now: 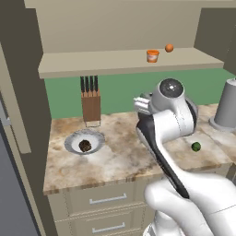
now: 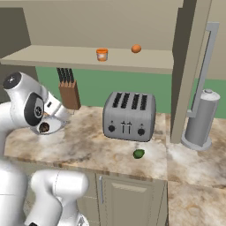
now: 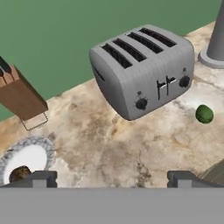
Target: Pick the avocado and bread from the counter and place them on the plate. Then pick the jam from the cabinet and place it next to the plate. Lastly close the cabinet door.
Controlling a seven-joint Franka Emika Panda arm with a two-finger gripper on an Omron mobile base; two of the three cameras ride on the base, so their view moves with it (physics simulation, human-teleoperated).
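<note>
The bread (image 1: 85, 145) lies on the round fluted plate (image 1: 73, 139) at the left of the counter (image 1: 120, 159). The avocado (image 1: 196, 146) rests on the counter to the right, in front of the toaster (image 2: 129, 115). In the hand view the avocado (image 3: 204, 113) is at the right and the plate (image 3: 39, 146) with the bread (image 3: 19, 173) at the lower left. My gripper (image 3: 112, 179) hovers above the counter between them, open and empty. The orange jam (image 1: 152, 56) stands on the shelf of the open cabinet (image 1: 120, 62).
A small orange ball (image 1: 169, 48) sits on the shelf right of the jam. A knife block (image 1: 91, 103) stands behind the plate. A tall grey canister (image 2: 201, 119) stands at the right. The open cabinet door (image 2: 190, 66) hangs over the counter near the toaster.
</note>
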